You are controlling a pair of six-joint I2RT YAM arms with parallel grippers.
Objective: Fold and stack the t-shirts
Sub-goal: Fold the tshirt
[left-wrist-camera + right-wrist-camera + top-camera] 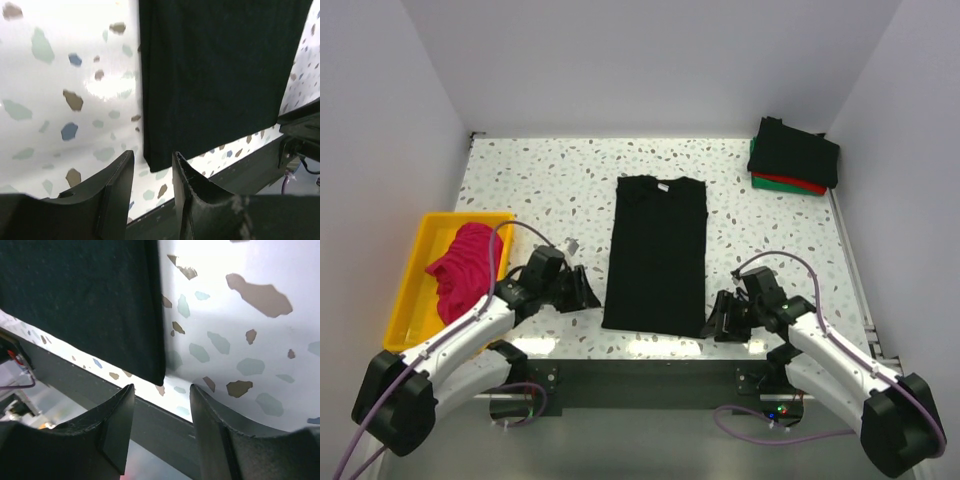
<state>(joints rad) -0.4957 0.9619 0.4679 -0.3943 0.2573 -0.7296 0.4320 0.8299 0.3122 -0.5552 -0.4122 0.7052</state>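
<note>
Two grippers low over the near edge of the speckled table (770,230), one beside each near corner of the black t-shirt (655,255).

Near left: the left gripper (588,296), just left of the shirt's near-left corner, its fingers (117,185) spread with nothing between them. In the left wrist view, the cloth corner just beyond the gap; contact with the cloth impossible to tell.

Near right: the right gripper (716,326), just right of the near-right corner, its fingers (117,425) likewise parted and empty. In the right wrist view, the corner flat on the table just past the fingertips.

Middle: the black t-shirt lying flat, folded into a narrow rectangle. Hem at the near edge of the table, collar at the far end, marked by a small white neck tag (663,187).

Left side, beside the left arm: a yellow tray (408,290) holding a crumpled magenta-pink t-shirt (460,265).

Far-right corner: a stack of folded shirts, well apart from both grippers. On top, a folded black shirt (795,150); beneath it a red shirt (790,183); at the stack's left edge, a strip of a green shirt (756,165).
</note>
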